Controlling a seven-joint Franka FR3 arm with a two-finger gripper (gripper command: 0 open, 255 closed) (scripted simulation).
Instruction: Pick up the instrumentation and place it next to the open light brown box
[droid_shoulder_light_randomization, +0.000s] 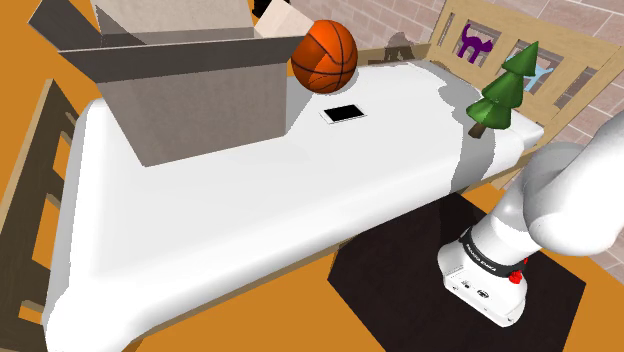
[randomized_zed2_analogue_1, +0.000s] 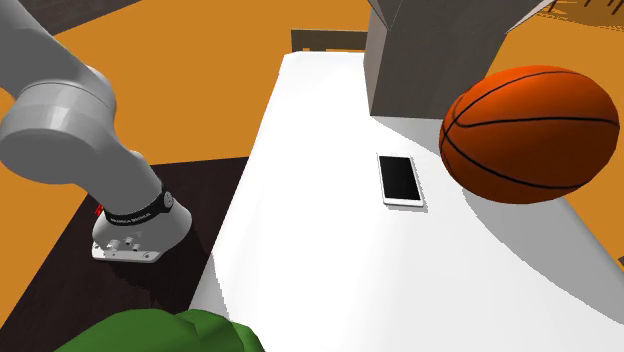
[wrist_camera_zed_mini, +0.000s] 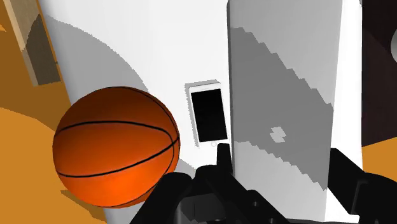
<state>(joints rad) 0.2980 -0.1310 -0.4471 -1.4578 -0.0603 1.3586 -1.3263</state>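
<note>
The instrumentation is the long pale block in my gripper; a flat white device with a black screen (droid_shoulder_light_randomization: 343, 113) is lying on the white bed (droid_shoulder_light_randomization: 250, 220) between the basketball (droid_shoulder_light_randomization: 325, 55) and the bed's edge. The open box (droid_shoulder_light_randomization: 190, 90) stands just beyond it toward the shoulder view's left, its flaps up. In the second exterior view the device (randomized_zed2_analogue_1: 399, 180) lies a short way from the box (randomized_zed2_analogue_1: 440, 50). In the wrist view my gripper (wrist_camera_zed_mini: 280, 184) holds the long pale block, well above the bed. The device (wrist_camera_zed_mini: 208, 113) lies beyond one fingertip (wrist_camera_zed_mini: 221, 158), next to the basketball (wrist_camera_zed_mini: 116, 146).
A green toy tree (droid_shoulder_light_randomization: 505, 92) stands at the bed's corner near a wooden headboard (droid_shoulder_light_randomization: 560, 70) with a purple cat figure (droid_shoulder_light_randomization: 470, 42). The basketball (randomized_zed2_analogue_1: 530, 120) rests close to the device. My arm's lower part (droid_shoulder_light_randomization: 485, 265) rises from the dark stand (droid_shoulder_light_randomization: 400, 280) beside the bed.
</note>
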